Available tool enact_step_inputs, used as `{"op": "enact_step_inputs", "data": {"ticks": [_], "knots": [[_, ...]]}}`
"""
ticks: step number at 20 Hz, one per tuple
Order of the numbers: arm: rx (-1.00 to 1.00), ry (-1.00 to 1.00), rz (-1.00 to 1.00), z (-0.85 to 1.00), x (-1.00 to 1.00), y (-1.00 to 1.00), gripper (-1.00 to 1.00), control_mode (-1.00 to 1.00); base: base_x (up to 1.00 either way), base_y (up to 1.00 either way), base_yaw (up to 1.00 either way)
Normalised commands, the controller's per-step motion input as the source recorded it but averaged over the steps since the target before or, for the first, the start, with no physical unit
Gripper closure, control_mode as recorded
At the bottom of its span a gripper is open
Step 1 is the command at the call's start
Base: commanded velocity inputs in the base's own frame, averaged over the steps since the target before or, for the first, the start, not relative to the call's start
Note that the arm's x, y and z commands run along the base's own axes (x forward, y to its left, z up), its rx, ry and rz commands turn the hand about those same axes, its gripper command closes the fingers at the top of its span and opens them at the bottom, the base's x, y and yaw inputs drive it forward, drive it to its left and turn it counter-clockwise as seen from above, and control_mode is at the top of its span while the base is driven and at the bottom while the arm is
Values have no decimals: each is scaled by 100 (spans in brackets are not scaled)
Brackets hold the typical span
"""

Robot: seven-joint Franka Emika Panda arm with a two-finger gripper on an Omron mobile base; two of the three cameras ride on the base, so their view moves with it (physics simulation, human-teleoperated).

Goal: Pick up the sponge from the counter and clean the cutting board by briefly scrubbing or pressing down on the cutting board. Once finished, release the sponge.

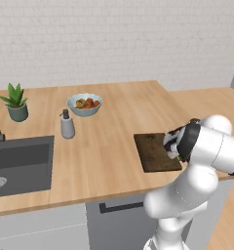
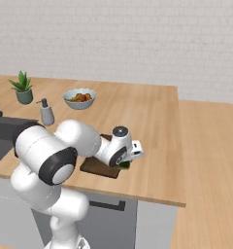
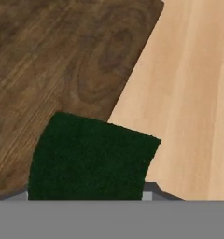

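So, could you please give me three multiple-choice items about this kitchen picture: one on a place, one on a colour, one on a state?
1. Where does the bowl stand?
A. in the sink
B. on the counter, behind the soap bottle
C. on the board

2. What colour is the sponge?
A. yellow
B. dark green
C. blue

3. What is the claw doing?
A. hanging open
B. shut on the plant
C. shut on the sponge

Answers: 1 B, the left base view shows it on the wood beyond the bottle. 2 B, the hand view shows it green. 3 C, the sponge sits at the claw over the board edge.
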Motion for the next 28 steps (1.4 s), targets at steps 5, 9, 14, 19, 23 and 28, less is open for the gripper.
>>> {"op": "enact_step_inputs", "data": {"ticks": [5, 9, 14, 19, 23, 28], "knots": [[0, -7, 0, 1, 2, -54, 100, -100, 0, 0, 0], [0, -8, 0, 9, 0, -70, 100, -100, 0, 0, 0], [0, 0, 0, 0, 23, -42, -100, -100, 0, 0, 0], [2, 0, 0, 3, 6, 2, -100, -100, 0, 0, 0], [0, 0, 0, 0, 11, 11, -100, -100, 0, 0, 0], [-5, -8, -1, 52, -1, 26, -100, -100, 0, 0, 0]]}}
